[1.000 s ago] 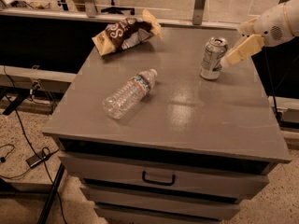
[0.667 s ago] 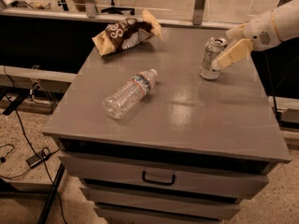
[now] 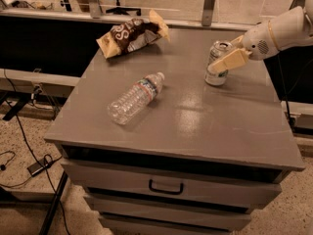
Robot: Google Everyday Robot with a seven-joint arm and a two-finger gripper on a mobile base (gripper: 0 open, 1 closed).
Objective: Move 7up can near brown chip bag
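The 7up can [image 3: 215, 77], silver with green markings, stands upright on the right rear part of the grey cabinet top [image 3: 205, 121]. My gripper [image 3: 222, 58] reaches in from the right, level with the can. One tan finger [image 3: 229, 61] crosses the front of the can and the other sits behind its top, so the jaws are open around it. The brown chip bag [image 3: 132, 34] lies at the far left rear corner, well apart from the can.
A clear plastic water bottle [image 3: 136, 98] lies on its side in the middle left of the top. Drawers [image 3: 166, 186] sit below the front edge. Cables and a stand leg lie on the floor at the left.
My gripper has moved left from beside the can until its fingers lie on either side of it. The can has shifted a little to the left; the bag and bottle have not moved.
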